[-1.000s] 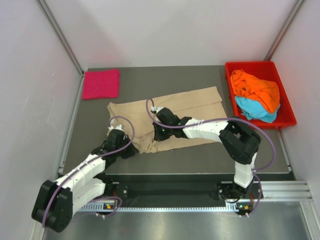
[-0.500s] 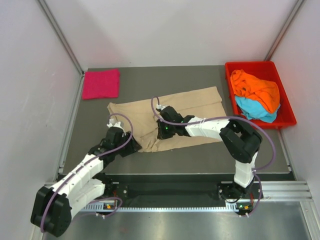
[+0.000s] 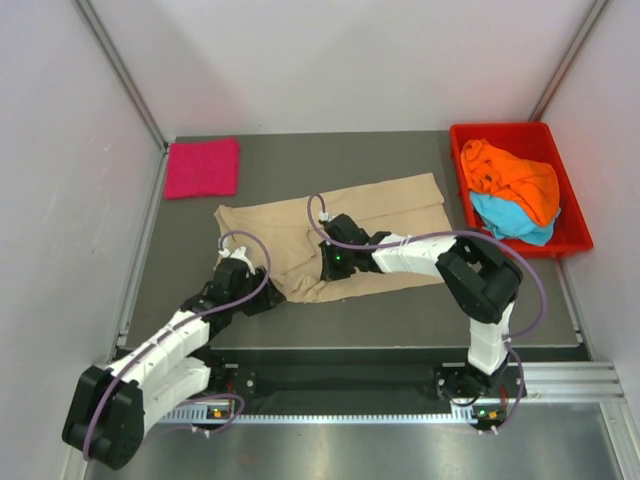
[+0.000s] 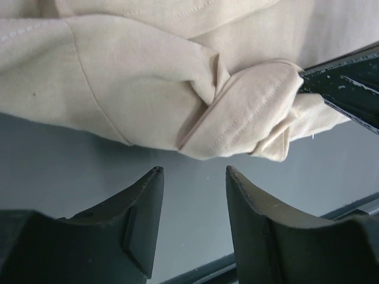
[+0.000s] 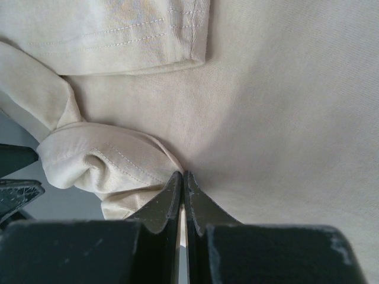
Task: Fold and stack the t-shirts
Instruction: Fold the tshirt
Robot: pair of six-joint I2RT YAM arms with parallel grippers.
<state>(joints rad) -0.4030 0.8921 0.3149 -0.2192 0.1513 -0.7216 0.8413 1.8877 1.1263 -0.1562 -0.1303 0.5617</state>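
- Beige shirt [image 3: 390,205] lies spread across the middle of the table [image 3: 400,310], partly flat, with its near edge bunched into a knot of folds
- pink shirt [image 3: 202,167] sits folded at the far left corner, well apart from the work; I judge that one done
- orange shirt [image 3: 515,180] lies crumpled on the blue shirt [image 3: 505,218] in the tray [image 3: 500,126] at the far right, both not yet folded
- my right gripper [image 5: 182,177] has its fingers pressed together, and the cloth puckers toward their tips, so I take it to be pinching a thin fold of the beige shirt at the near edge
- my left gripper [image 4: 192,177] is spread with nothing between the fingers, low over bare table just beside the bunched hem, not touching it
- this cloth is light, soft and limp: it will sag, wrinkle and drag along the table, not keep any shape I give it
- a single-layer pinch can slip or pull only the top layer, so I would want both layers at the stitched hem
- best hold for the left, in my judgement, is the doubled hem of the knot straight ahead of its fingers
- with both ends of the near edge held, I could tension it flat before folding
- risk: lifting one-sided would twist the shirt and undo the flat part
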